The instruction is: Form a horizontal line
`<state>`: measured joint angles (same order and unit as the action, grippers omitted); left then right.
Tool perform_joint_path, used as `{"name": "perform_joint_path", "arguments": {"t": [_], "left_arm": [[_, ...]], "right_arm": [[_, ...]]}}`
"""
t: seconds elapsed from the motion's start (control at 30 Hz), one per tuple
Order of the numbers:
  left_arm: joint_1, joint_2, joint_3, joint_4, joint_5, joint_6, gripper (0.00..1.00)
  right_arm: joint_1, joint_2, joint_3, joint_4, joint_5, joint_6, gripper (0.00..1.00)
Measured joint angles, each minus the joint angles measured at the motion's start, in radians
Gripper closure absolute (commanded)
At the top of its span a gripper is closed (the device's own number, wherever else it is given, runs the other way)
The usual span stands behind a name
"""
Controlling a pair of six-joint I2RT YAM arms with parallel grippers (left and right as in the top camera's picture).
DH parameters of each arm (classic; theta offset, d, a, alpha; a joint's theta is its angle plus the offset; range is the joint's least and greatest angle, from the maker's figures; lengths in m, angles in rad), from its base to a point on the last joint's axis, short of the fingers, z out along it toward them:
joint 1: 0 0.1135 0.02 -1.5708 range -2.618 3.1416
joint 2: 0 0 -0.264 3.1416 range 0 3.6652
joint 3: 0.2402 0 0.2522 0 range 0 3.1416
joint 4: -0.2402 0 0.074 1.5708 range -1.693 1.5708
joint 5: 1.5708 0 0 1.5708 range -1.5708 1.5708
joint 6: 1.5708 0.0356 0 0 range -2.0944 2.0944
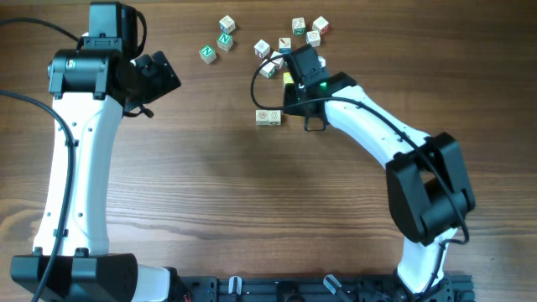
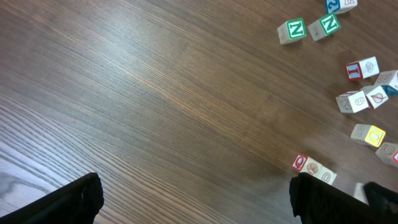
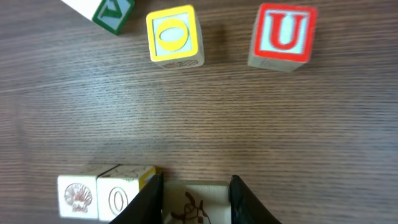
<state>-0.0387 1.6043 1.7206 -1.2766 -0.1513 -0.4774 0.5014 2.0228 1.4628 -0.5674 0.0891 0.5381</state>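
Evidently right pincer [image 3: 196, 186] clenched on picture cube [image 3: 196, 204], just right of two-cube horizontal line [image 3: 99, 198]; long axis ran left-right on worktop [image 1: 210, 193]. Left pincer [image 2: 193, 202] released, well apart at left.

1. Wooden table [image 1: 210, 184]: brown top, the grain runs side to side in the overhead view.
2. Green N cube [image 1: 208, 53] and second green N cube [image 1: 225, 39]: just beside each other near the far edge, both turned at an angle.
3. Blue-marked cube [image 1: 227, 23]: just beyond the second green N cube; marking not readable.
4. Yellow O cube [image 3: 175, 35]: sits flat, yellow frame and oval face up.
5. Red U cube [image 3: 283, 35]: level with the yellow O cube, with bare wood between them.
6. Green V cube [image 3: 111, 11]: skewed, cropped by the frame edge, near the yellow O cube on the side away from the red U cube.
7. Cube cluster [image 1: 313, 37]: several loose cubes at the far edge, some touching; faces too small to read from overhead.
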Motion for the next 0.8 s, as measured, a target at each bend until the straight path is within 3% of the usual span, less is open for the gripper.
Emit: {"name": "perform_joint_path", "arguments": {"t": [0.6, 0.7, 0.8], "left_arm": [[0.000, 0.000, 0.000, 0.000, 0.000, 0.000, 0.00], [0.000, 0.000, 0.000, 0.000, 0.000, 0.000, 0.00], [0.000, 0.000, 0.000, 0.000, 0.000, 0.000, 0.00]], "right_arm": [[0.001, 0.095, 0.000, 0.086, 0.073, -0.016, 0.89], [0.001, 0.096, 0.000, 0.085, 0.074, -0.023, 0.81], [0.001, 0.096, 0.000, 0.077, 0.074, -0.027, 0.80]]}}
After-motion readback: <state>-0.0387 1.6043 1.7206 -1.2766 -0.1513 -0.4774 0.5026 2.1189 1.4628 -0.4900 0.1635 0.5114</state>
